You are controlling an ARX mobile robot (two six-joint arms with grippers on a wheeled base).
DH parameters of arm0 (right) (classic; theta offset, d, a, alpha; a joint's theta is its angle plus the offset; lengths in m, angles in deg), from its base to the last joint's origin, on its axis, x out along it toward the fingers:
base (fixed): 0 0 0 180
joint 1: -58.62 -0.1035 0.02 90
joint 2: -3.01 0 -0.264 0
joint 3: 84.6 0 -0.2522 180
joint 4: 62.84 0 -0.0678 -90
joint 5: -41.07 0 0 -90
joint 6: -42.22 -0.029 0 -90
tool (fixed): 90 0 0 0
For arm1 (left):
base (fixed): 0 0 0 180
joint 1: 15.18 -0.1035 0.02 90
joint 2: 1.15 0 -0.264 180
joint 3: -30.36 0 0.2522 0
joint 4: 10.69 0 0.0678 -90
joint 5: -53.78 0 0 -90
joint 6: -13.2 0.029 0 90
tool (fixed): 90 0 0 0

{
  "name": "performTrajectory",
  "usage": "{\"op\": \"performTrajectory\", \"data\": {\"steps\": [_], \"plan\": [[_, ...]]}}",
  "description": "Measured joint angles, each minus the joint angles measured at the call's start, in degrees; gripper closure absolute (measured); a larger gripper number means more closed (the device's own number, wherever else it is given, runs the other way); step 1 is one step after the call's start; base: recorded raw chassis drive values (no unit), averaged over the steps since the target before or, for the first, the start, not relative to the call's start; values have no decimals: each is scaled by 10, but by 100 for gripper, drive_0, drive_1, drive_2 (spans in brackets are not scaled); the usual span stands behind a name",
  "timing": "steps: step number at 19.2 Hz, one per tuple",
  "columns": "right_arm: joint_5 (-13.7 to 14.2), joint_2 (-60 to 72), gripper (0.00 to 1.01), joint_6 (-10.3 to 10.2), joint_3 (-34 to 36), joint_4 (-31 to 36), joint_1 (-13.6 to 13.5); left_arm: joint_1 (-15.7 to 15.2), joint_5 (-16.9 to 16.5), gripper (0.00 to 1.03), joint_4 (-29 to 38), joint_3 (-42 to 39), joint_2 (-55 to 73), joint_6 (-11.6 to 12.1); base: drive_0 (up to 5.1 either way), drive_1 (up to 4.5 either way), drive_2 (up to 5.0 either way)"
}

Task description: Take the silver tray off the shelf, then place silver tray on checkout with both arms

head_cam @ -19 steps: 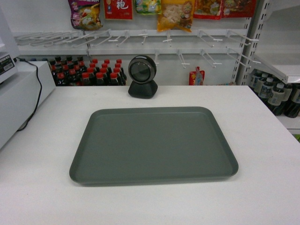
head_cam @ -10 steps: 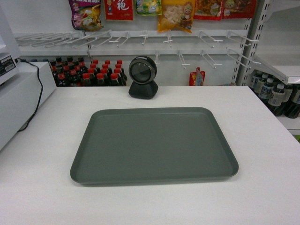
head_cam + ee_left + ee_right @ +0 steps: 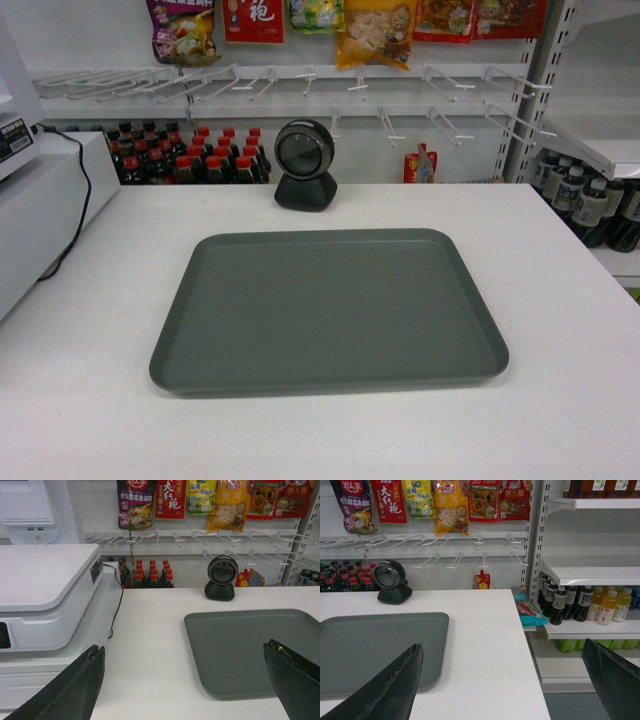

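The matte grey-green rectangular tray (image 3: pixel 328 308) lies unmoved on the broad white checkout tabletop (image 3: pixel 560 300), just before the black scanner (image 3: pixel 304 163). Both end effectors, left (image 3: pixel 185 680) and right (image 3: pixel 502 680), gape empty; placement looks complete.

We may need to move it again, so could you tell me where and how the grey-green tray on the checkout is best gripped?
Probably by its two short side rims, one arm each. The grey-green tray lies flat on the checkout, so only the low raised rim offers a hold. The left gripper and right gripper, both open, are held back short of its near edge, each still and level, pointing forward.
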Motion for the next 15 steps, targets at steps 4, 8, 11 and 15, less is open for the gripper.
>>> {"op": "performTrajectory", "data": {"steps": [4,8,11,15], "plan": [[0,0,3,0,0,0,0,0,0,5,0,0,0,0,0,0,0],[0,0,3,0,0,0,0,0,0,5,0,0,0,0,0,0,0],[0,0,3,0,0,0,0,0,0,5,0,0,0,0,0,0,0],[0,0,3,0,0,0,0,0,0,5,0,0,0,0,0,0,0]]}}
